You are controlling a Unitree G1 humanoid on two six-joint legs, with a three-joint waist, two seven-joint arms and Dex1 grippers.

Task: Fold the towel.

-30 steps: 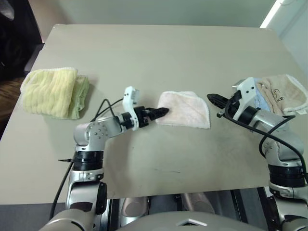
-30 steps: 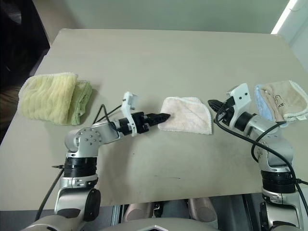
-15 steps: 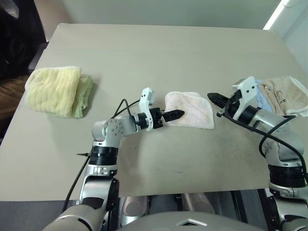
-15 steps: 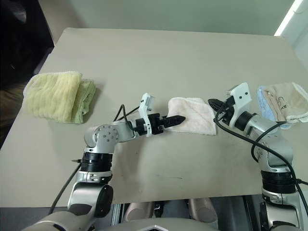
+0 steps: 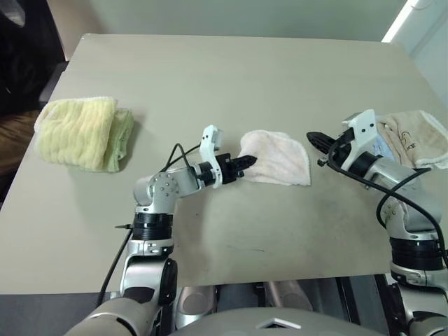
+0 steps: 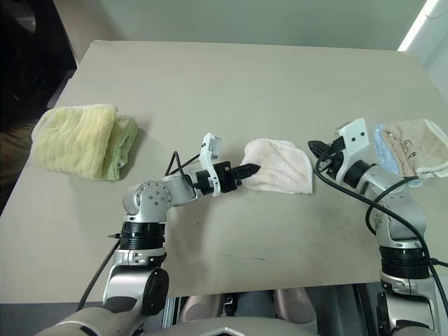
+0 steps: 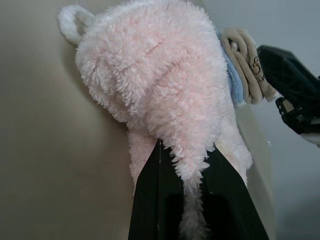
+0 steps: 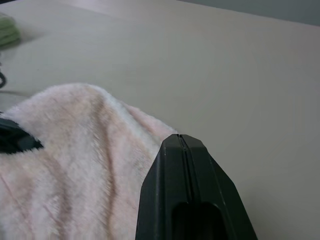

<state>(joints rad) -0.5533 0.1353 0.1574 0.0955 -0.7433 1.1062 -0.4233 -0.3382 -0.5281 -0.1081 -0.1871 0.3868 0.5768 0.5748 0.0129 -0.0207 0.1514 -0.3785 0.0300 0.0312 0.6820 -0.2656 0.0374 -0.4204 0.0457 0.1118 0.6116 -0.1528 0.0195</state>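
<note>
We see two silver-grey jointed arms, black cables looping along them, white wrist brackets, and slim black pointed fingers point(image 5: 245, 160).

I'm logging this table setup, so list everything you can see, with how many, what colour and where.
towel: one, pale pink, table centre, its left edge pinched and bunched up.
yellow-green towel: one, folded, table's left side.
beige towel: one, table's right edge, lying on a light blue cloth.
table: one, grey-beige, under everything.
left gripper: one, black, shut on the towel's left edge.
right gripper: one, black, shut, just right of the towel, holding nothing.
</note>
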